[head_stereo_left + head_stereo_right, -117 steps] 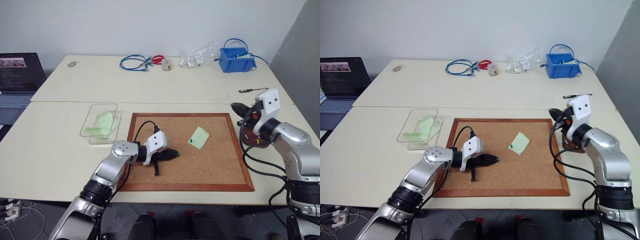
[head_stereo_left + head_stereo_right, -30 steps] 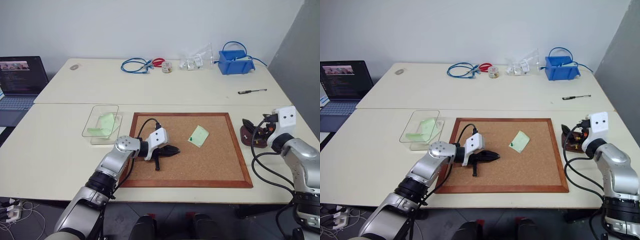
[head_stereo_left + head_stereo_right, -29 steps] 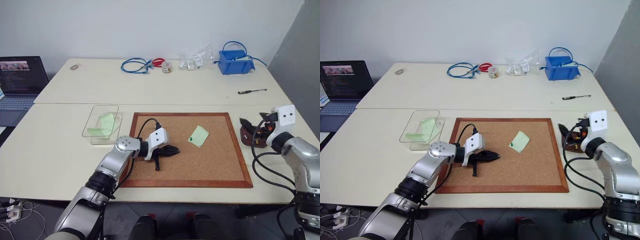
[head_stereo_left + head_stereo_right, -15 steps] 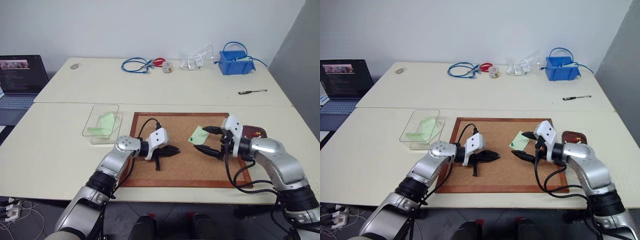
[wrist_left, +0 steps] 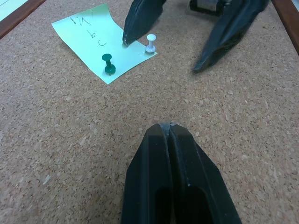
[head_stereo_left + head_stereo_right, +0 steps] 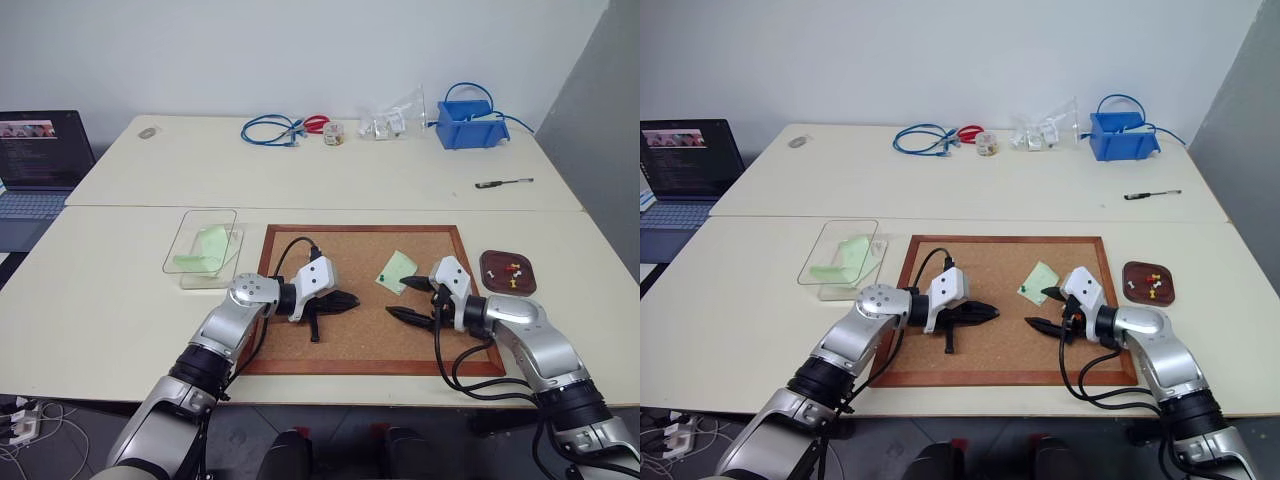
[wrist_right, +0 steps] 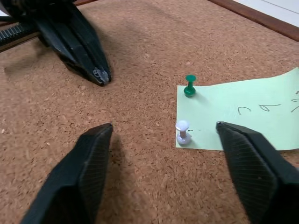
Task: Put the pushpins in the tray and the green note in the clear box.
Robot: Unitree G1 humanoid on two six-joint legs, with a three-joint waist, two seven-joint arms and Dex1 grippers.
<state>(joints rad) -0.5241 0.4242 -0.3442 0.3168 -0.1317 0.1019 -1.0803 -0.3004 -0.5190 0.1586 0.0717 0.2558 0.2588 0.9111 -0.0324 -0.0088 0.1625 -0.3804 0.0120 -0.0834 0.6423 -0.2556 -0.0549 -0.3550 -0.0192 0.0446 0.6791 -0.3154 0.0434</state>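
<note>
R gripper, jaws spread, lining up on white pin in note; next: straddle head, pinch; L gripper pressed shut.

- This looks like an office or lab workroom: two plain cream rectangular tables are pushed together against a bare white wall.
- An open dark laptop with a lit screen sits at the far left edge.
- Along the far side lie a coiled blue cable, a blue plastic bin and a crumpled clear plastic bag.
- A black pen lies toward the far right.
- On the near table rests a wood-framed brown cork pinboard, an office item laid flat.
</note>
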